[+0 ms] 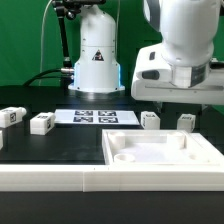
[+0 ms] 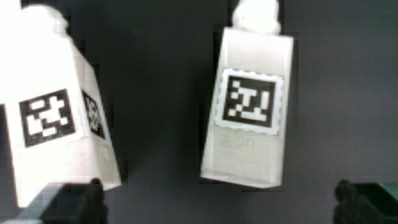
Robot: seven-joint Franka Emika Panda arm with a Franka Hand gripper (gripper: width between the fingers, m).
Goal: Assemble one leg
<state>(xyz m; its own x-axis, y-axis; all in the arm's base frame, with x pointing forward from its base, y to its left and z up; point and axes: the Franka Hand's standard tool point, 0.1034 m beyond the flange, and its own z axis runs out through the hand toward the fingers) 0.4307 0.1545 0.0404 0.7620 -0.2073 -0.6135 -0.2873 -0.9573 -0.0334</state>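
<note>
Over table (image 1: pixel 60 145) | jaws wide apart, empty | leg (image 2: pixel 249 110) beneath them

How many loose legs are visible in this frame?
4. Far-left leg and second leg lie toward the exterior view's left of the marker board; third leg and fourth leg sit behind the tray piece. The arm may hide others.

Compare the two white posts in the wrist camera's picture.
The middle post shows one tagged face; the outer post shows two. The middle post is almost fully in view; the outer post is cut off. The middle post lines up between the fingers of the open tool; the outer post does not. Both are white, tagged in black and white.
</note>
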